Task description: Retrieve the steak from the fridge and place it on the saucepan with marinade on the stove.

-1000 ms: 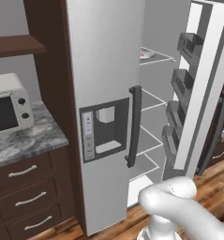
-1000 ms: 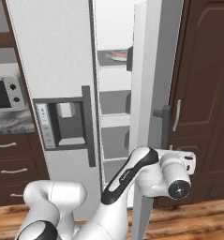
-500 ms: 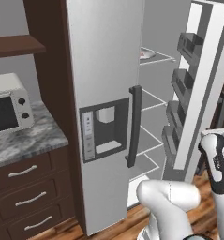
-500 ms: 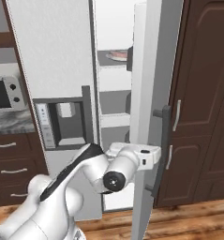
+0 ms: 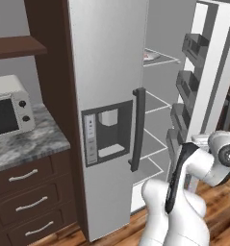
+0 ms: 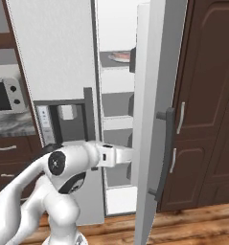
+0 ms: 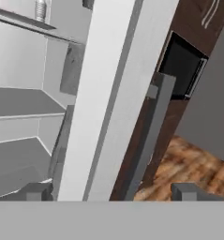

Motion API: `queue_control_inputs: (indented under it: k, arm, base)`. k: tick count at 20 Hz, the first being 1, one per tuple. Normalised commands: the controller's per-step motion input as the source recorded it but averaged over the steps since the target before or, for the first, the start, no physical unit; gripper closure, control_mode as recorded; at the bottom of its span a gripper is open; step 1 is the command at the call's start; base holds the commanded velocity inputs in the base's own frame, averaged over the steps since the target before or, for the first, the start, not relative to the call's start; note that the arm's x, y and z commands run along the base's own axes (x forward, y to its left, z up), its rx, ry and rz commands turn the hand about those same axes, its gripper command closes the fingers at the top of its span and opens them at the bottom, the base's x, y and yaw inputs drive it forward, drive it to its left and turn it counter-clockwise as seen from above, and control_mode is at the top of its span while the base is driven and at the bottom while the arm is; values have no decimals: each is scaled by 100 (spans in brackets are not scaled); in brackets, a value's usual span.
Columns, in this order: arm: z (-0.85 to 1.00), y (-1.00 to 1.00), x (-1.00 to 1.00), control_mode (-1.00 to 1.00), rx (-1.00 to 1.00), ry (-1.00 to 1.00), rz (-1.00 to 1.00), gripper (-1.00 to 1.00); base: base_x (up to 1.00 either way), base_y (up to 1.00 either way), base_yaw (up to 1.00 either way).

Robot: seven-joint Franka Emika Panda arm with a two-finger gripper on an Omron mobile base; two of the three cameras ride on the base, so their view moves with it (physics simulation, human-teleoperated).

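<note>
Two doors front the tall silver-grey fridge (image 5: 107, 96); in the left base view its right one stands swung wide, and the pinkish-red steak (image 5: 149, 56) lies on an upper shelf inside. From the right base view, the steak (image 6: 121, 57) shows on that shelf above the white arm. Hand view: the end effector (image 7: 111, 191) has its fingertips (image 7: 36, 191) spread apart, empty, facing the open door's edge.
</note>
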Motion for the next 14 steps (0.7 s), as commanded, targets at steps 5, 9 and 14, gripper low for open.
queue_control_inputs:
  k: [5, 9, 14]
  arm:
    - [7, 65, 28, -100, -3, 8, -31, -100]
    - [-22, 67, 38, -100, -3, 5, -13, -100]
    - [-59, 38, 57, -100, -3, -2, -1, -100]
  base:
    - [0, 0, 0]
    - [0, 0, 0]
    - [0, 0, 0]
